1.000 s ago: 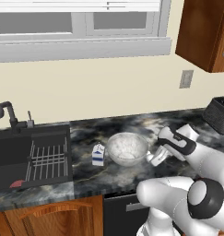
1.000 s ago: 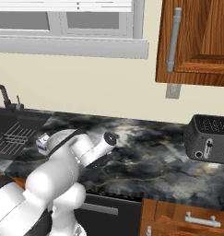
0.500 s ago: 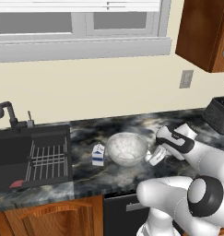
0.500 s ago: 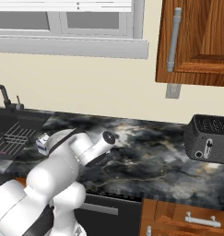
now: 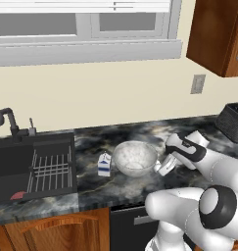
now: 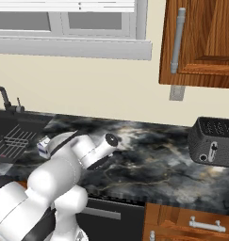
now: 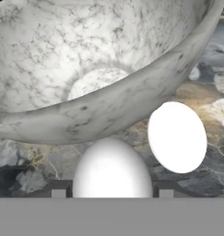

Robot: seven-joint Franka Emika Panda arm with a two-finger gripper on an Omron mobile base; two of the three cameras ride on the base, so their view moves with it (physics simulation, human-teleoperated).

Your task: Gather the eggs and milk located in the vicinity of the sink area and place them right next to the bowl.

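Observation:
The white marbled bowl (image 5: 135,158) stands on the dark marble counter, and its side looms close in the hand view (image 7: 109,69). My gripper (image 5: 162,167) is low at the bowl's right side, shut on one white egg (image 7: 112,168) that sits between its fingertips (image 7: 112,191). A second egg (image 7: 177,137) lies on the counter right beside the bowl. The milk carton (image 5: 105,164) stands upright just left of the bowl, and its top corner peeks out behind my arm (image 6: 42,146). The sink (image 5: 12,166) is at the far left.
A white wire rack (image 5: 49,169) lies in the sink, with a black faucet (image 5: 8,122) behind it and a small red item (image 5: 17,195) at the basin's front. A black toaster (image 6: 215,141) stands at the counter's right end. Wall cabinets hang above it.
The hand has stayed low beside the bowl's right side with hardly any shift. Bowl and milk carton have not moved.

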